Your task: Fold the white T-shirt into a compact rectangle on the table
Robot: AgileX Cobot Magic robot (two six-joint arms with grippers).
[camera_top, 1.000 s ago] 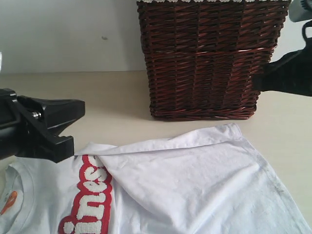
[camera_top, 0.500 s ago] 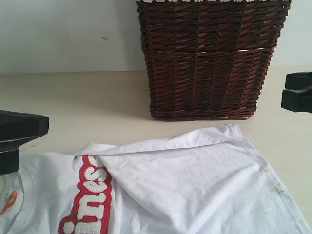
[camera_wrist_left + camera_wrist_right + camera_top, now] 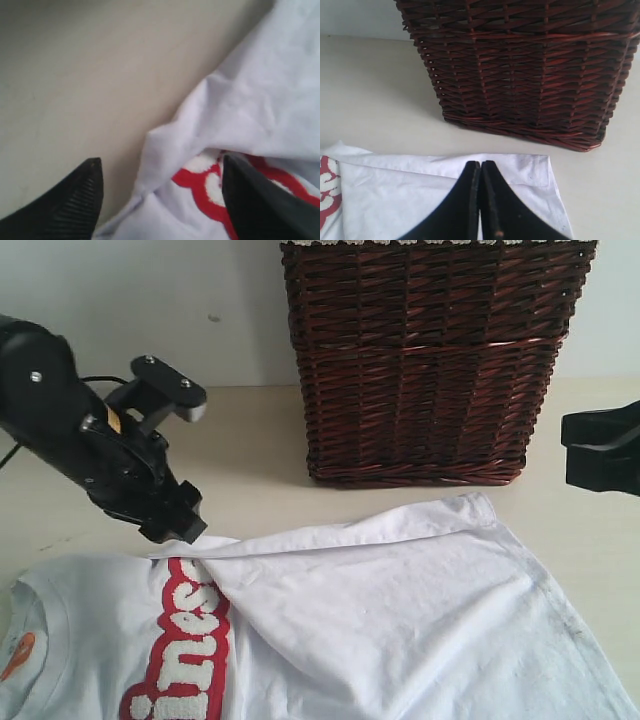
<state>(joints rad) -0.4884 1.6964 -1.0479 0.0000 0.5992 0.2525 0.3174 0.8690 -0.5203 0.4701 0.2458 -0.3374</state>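
Across the pale tabletop (image 3: pixel 250 440), toward its back edge, a dark wicker basket (image 3: pixel 420 360) is seen standing upright. Along the front edge the white T-shirt (image 3: pixel 400 620) is spread out, with one side folded over so that part of the red-outlined lettering (image 3: pixel 190 640) is covered. Just above the shirt's rear fold, on the left, the left end effector (image 3: pixel 192 466) is held with jaws spread wide and nothing gripped. Near the right edge, the right end effector (image 3: pixel 480 167) is seen with jaws pressed together, empty. A small orange tag (image 3: pixel 18 655) is visible at the collar.
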